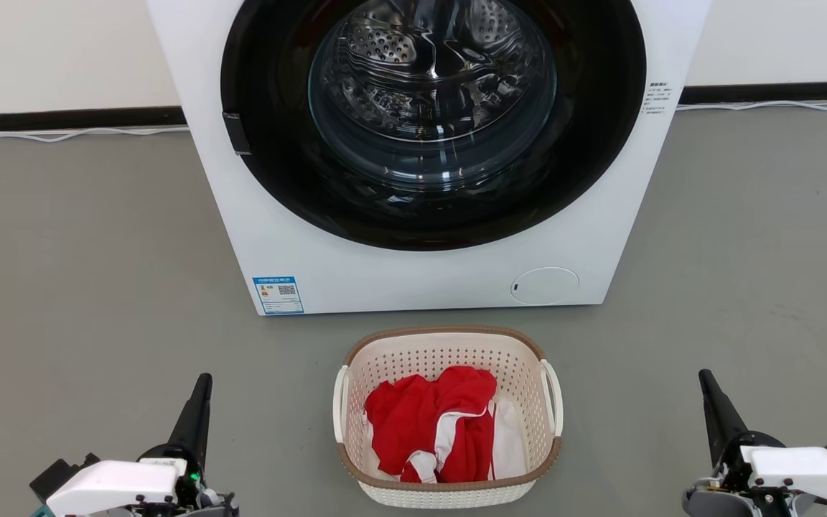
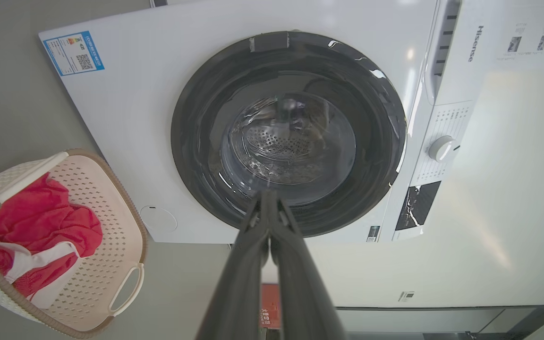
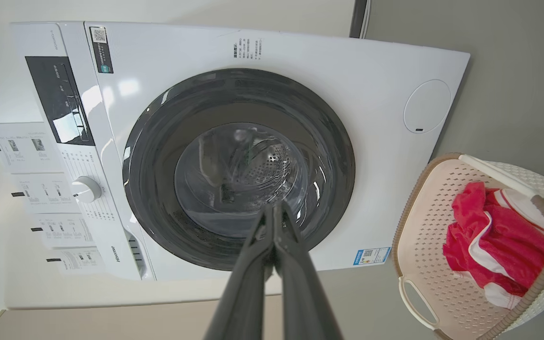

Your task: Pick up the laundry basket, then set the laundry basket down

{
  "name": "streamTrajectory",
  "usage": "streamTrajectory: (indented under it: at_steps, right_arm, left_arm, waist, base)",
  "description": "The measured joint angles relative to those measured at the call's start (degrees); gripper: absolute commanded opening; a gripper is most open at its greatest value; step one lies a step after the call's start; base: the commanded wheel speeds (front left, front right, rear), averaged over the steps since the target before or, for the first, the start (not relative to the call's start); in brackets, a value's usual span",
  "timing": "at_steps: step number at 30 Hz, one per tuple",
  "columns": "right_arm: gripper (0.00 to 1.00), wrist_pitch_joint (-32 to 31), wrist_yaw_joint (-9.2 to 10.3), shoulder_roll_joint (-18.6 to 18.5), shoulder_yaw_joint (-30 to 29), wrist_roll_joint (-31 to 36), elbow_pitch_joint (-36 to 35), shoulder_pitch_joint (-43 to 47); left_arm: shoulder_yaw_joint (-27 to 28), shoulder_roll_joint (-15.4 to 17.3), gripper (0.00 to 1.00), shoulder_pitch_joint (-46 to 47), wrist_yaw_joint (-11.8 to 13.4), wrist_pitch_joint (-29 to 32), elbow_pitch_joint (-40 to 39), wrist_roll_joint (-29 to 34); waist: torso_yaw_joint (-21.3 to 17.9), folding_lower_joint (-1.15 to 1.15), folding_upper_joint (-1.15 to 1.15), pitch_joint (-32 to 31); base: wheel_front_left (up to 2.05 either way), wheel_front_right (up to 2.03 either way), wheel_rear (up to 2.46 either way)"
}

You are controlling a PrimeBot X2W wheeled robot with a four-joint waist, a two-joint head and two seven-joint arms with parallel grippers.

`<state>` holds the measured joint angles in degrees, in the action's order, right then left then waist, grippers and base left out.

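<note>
Laundry basket (image 1: 421, 359) lower centre on floor (image 1: 97, 287), holding red-white clothes (image 1: 428, 416) | left gripper (image 1: 202, 384) lower left, fingers (image 1: 194, 422) pressed together, empty | right gripper (image 1: 706, 380) lower right, likewise

The brand name Hisense (image 2: 474, 43) is showing in dark letters on the top panel of the washing machine (image 2: 125, 141), far up and to the right of the left gripper (image 2: 267, 197). In the right wrist view the same Hisense (image 3: 117, 253) is sitting low and to the left of the right gripper (image 3: 274, 208). A blue label (image 2: 73, 53) carrying a QR code is sticking to the machine's front, far up-left of the left gripper, and its print is coming out too small to read. A red sign (image 2: 270, 306) is peeking between that gripper's fingers, with its characters blurring beyond reading. Printed sheets (image 3: 21, 146) are hanging on the wall left of the right gripper, and their print is likewise proving illegible.
</note>
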<state>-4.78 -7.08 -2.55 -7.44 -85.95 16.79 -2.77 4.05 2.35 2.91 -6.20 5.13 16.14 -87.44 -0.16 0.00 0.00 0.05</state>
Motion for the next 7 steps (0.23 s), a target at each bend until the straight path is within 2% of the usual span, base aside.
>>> streamTrajectory:
  at_steps: [7]
  right_arm:
    - [0.00,-1.09,0.00,0.00,-0.08,-5.06,-0.87,-0.08]
  left_arm:
    - [0.63,-0.04,0.00,0.05,-0.46,0.93,-0.31,-3.71]
  waist:
    - [0.16,0.00,0.00,0.12]
  base:
    - [0.00,0.00,0.00]
